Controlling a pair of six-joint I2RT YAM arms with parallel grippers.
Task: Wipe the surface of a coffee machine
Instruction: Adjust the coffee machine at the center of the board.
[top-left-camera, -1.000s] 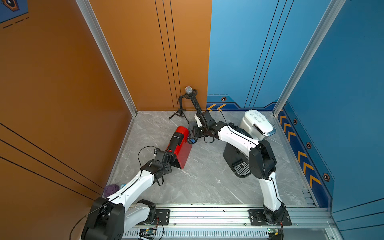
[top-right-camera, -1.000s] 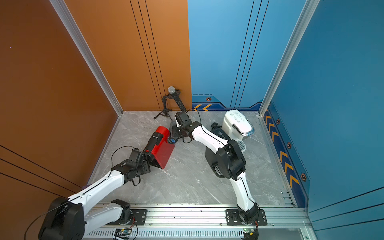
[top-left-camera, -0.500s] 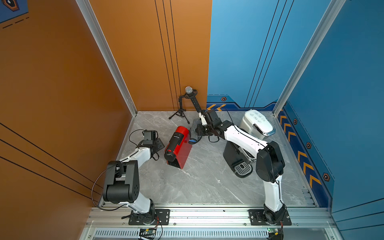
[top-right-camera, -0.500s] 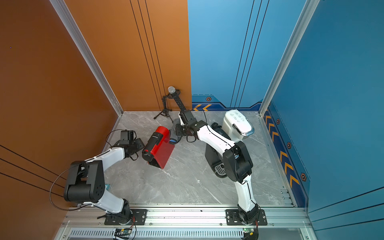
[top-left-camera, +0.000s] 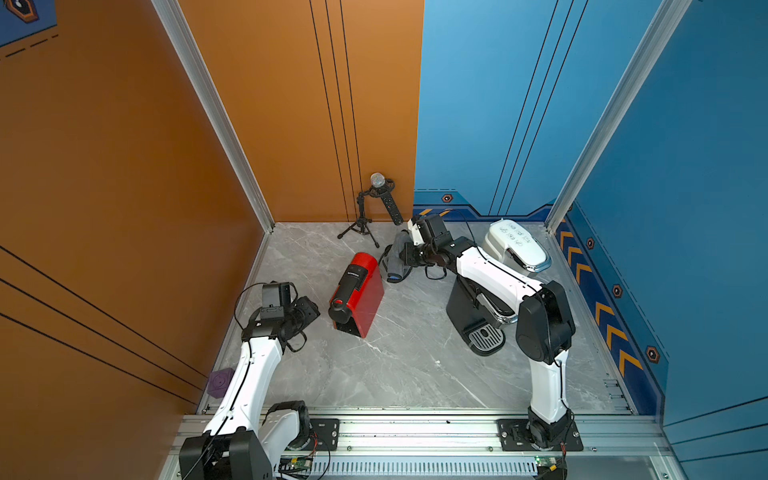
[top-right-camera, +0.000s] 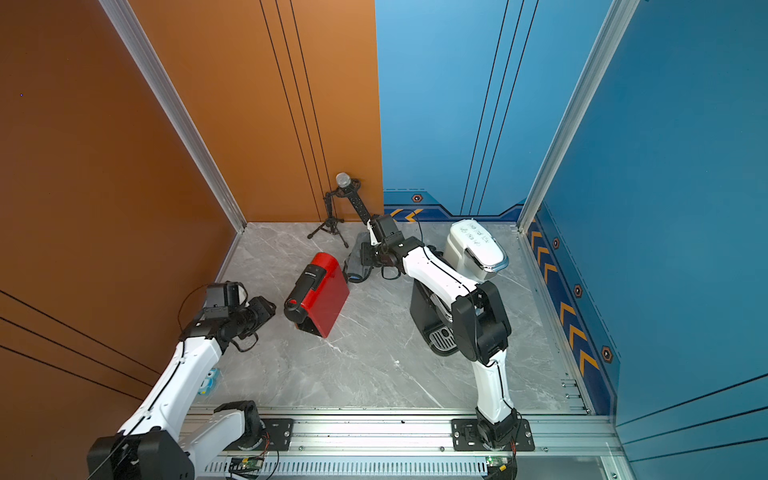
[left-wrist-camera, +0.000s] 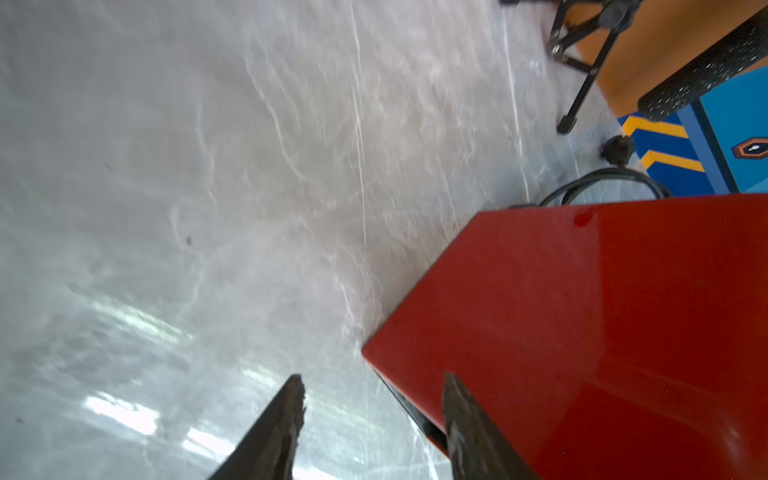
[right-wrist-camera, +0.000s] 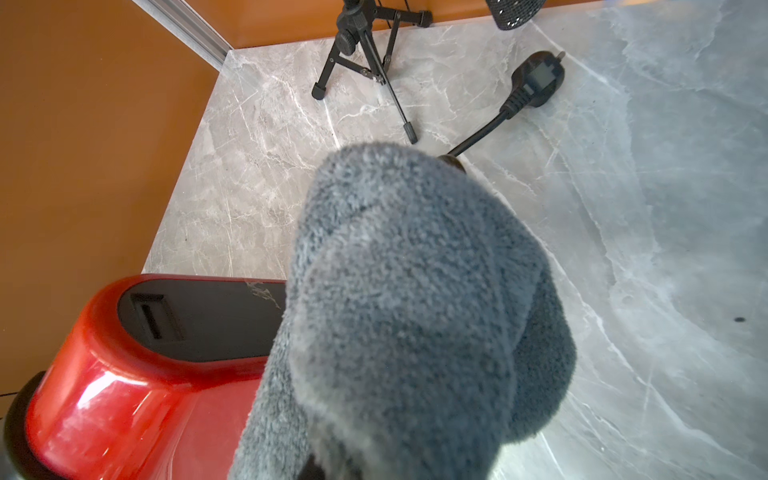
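A red coffee machine (top-left-camera: 359, 291) (top-right-camera: 322, 291) stands on the grey marbled floor, its black spout end toward the rail. A grey fluffy cloth (top-left-camera: 397, 259) (top-right-camera: 356, 262) (right-wrist-camera: 407, 316) hangs against the machine's far end, and my right gripper (top-left-camera: 409, 253) is shut on it, its fingers buried in the fabric. My left gripper (top-left-camera: 312, 312) (top-right-camera: 269, 309) (left-wrist-camera: 374, 399) sits just left of the spout end with its jaws apart. One finger (left-wrist-camera: 463, 419) overlaps the machine's red side (left-wrist-camera: 582, 332), and nothing is gripped.
A black coffee machine (top-left-camera: 473, 324) and a white one (top-left-camera: 517, 249) stand under and behind my right arm. A microphone on a small tripod (top-left-camera: 365, 220) stands at the back wall, with a loose power plug (right-wrist-camera: 536, 79) near it. A purple block (top-left-camera: 219, 381) lies by the orange wall.
My left gripper left the machine's spout end and swung up and out toward the orange wall. The right gripper and cloth shifted slightly to the right.
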